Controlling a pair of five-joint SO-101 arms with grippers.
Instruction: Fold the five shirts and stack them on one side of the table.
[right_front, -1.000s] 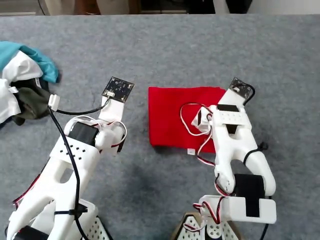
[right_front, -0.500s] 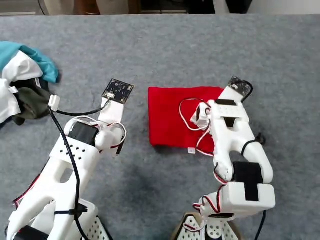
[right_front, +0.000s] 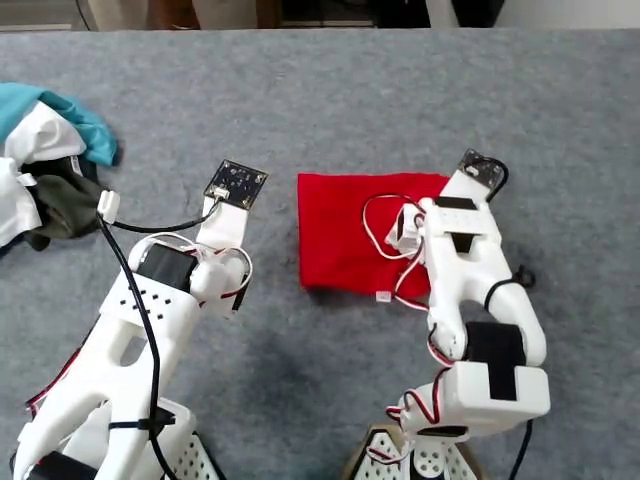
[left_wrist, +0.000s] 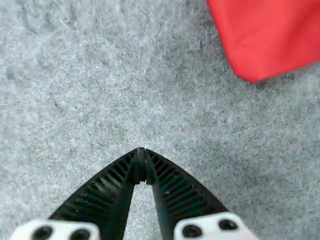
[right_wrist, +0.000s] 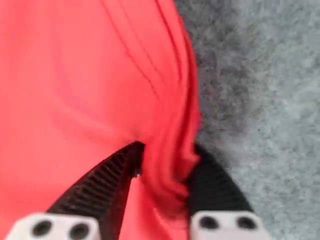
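Observation:
A folded red shirt lies flat in the middle of the grey table. My right gripper sits at the shirt's right edge, closing on a bunched fold of the red shirt. Left of the shirt, my left gripper hangs over bare table with its fingers shut and nothing in them. A corner of the red shirt shows just ahead of it. In the high view the left arm ends a short way left of the shirt.
A heap of unfolded shirts lies at the table's far left edge: a teal one, a white one and a dark olive one. Grey table stretches behind the red shirt and to its right.
The right arm has swung slightly to the left at the red shirt's right edge. The left arm and the shirt heap have not moved.

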